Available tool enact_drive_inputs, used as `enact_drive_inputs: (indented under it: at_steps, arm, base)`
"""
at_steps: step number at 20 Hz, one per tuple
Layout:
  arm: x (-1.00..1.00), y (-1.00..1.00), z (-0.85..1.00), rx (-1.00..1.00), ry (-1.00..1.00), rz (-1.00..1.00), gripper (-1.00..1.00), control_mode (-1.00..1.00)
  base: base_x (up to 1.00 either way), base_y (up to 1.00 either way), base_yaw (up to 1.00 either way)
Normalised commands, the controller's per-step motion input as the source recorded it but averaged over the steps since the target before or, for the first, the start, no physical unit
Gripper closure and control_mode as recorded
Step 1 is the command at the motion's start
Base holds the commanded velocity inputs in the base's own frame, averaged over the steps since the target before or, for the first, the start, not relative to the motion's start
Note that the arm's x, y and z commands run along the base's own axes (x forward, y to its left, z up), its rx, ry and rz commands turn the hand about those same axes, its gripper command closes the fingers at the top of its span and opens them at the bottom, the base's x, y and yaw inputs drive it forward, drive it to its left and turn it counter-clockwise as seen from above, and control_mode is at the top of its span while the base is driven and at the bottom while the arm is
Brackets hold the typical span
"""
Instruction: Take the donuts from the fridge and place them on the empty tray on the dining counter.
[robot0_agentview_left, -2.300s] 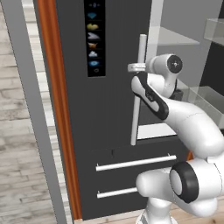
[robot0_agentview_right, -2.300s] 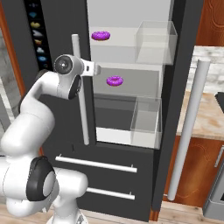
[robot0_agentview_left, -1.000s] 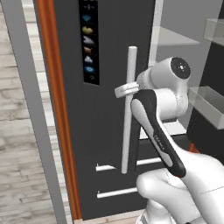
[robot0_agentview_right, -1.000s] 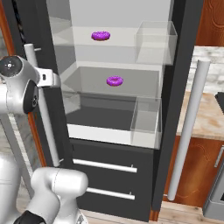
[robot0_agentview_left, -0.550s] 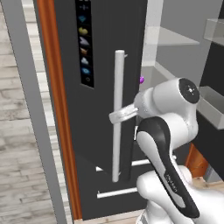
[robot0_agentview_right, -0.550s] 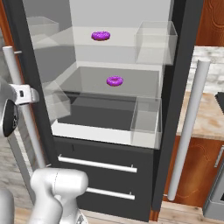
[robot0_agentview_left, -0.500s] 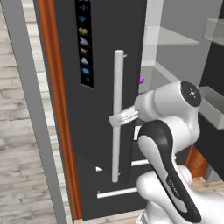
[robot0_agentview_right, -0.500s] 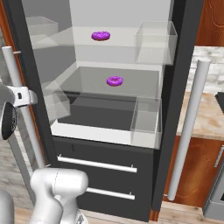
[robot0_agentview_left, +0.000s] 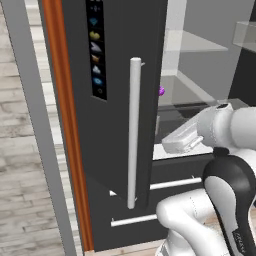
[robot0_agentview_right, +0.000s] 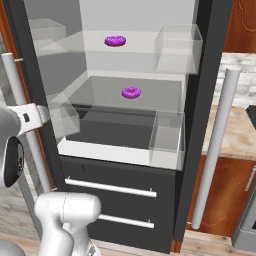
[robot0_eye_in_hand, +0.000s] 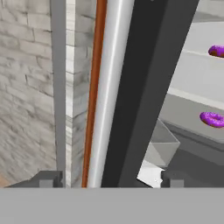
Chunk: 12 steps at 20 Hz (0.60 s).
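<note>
Before the donuts (robot0_agentview_right: 131, 92), door handle (robot0_eye_in_hand: 109, 92)

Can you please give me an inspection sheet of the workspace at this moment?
Surface: glass shelves inside the fridge; its door stands swung open.
Job's things: upper donut on the top shelf, lower donut on the shelf below, both untouched.
Clutter: clear bins at the shelves' right side.
Grippers: pincer open, its fingertips backed clear of the white door handle, holding nothing.
Cables: nothing seen.
Surroundings: brick wall, wooden cabinet.
</note>
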Motion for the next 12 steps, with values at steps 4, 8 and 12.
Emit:
enact_drive_inputs:
  at_steps: [4,8,12]
  arm:
    - [0.04,-0.49,0.04,-0.01,-0.41,0.03,-1.00,-1.00]
    - [0.28,0.00,-0.23,-0.18,0.01,0.00,-1.00,-1.00]
    - [0.00,-0.26,-0.03,-0.40,-0.20,0.20,-1.00,-1.00]
  base:
    - [0.00,0.00,0.00]
    - [0.00,0.00,0.00]
    - [0.00,0.00,0.00]
